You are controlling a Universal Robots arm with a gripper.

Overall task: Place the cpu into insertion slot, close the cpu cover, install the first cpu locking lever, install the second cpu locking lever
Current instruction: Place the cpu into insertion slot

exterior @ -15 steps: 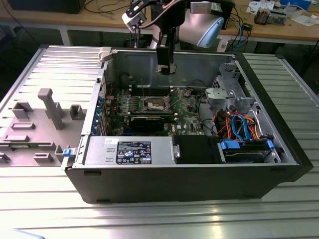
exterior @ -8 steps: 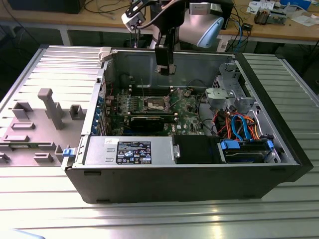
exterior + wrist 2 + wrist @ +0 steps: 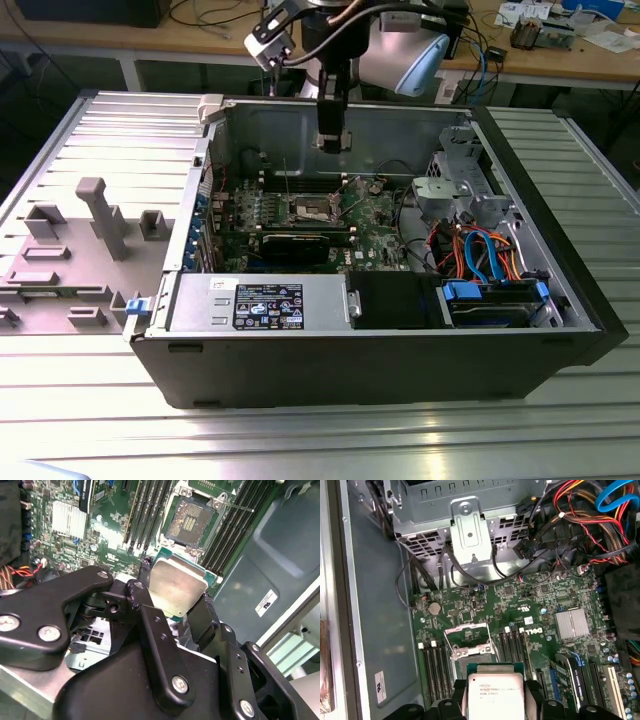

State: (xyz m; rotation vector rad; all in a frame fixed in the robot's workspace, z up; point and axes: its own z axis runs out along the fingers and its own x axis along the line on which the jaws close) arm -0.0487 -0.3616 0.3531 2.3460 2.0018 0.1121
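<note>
Since the cpu (image 3: 177, 587) is meant to go flat into the slot (image 3: 190, 522), it is gripped by two opposite edges, with its dull metal top left bare toward the wrist cameras. The gripper (image 3: 171, 602) is closed on it, one black finger (image 3: 139, 594) pressed to each side. The underside is thus left free of contact, which is judged to be the reason for the edge grip. The chip is held above the slot and apart from it, not yet seated.

The slot is uncovered, its pin field exposed inside the silver rim. The cover (image 3: 470, 651) is swung up at the slot's edge farthest from the chip, presumably so that the way down is open. No lever is seen to be latched.

Rows of black memory slots (image 3: 145, 515) are ranged on both sides of the slot on the green board (image 3: 530, 600). A finned heatsink (image 3: 572, 624) is set further from the slot, with red, orange and blue cables (image 3: 580, 510) bundled beyond it.

All this is enclosed by the case (image 3: 400, 370), which is laid on its side with the open face up, evidently so that the slot can be reached from above. The case is rested on a ribbed metal table (image 3: 300, 440). A grey fixture tray (image 3: 140, 270) is placed beside it, on the exterior view's left. Behind, a wooden bench (image 3: 200, 45) strewn with cables is seen.
</note>
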